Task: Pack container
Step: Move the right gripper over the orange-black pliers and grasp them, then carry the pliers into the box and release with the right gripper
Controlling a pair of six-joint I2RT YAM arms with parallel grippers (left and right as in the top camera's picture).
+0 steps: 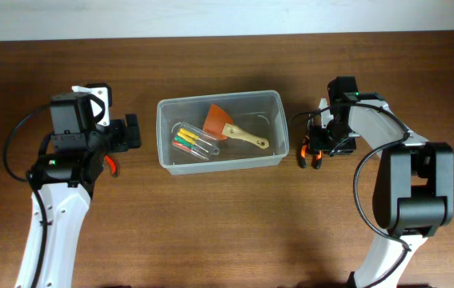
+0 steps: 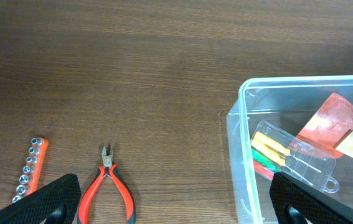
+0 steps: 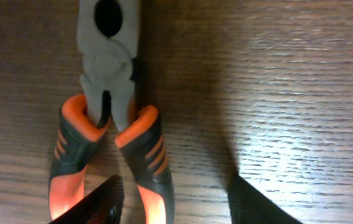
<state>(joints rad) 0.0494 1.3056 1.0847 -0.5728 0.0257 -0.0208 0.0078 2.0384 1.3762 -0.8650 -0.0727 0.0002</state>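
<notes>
The container [image 1: 220, 97] is a clear plastic tub at the table's centre. It holds an orange scraper with a wooden handle [image 1: 235, 130] and a clear case of coloured screwdrivers [image 1: 194, 142]. Its left end shows in the left wrist view [image 2: 233, 127]. My left gripper [image 1: 127, 134] [image 2: 176, 211] is open and empty, left of the tub. Small red cutters [image 2: 108, 190] [image 1: 111, 166] lie on the table by its left finger. My right gripper [image 1: 321, 144] [image 3: 176, 208] is open, low over orange-and-black pliers [image 3: 111, 112] [image 1: 310, 156] right of the tub. One pliers handle lies between its fingers.
An orange socket rail [image 2: 32, 171] lies on the table left of the red cutters. The table's far edge runs along the top of the overhead view [image 1: 227, 36].
</notes>
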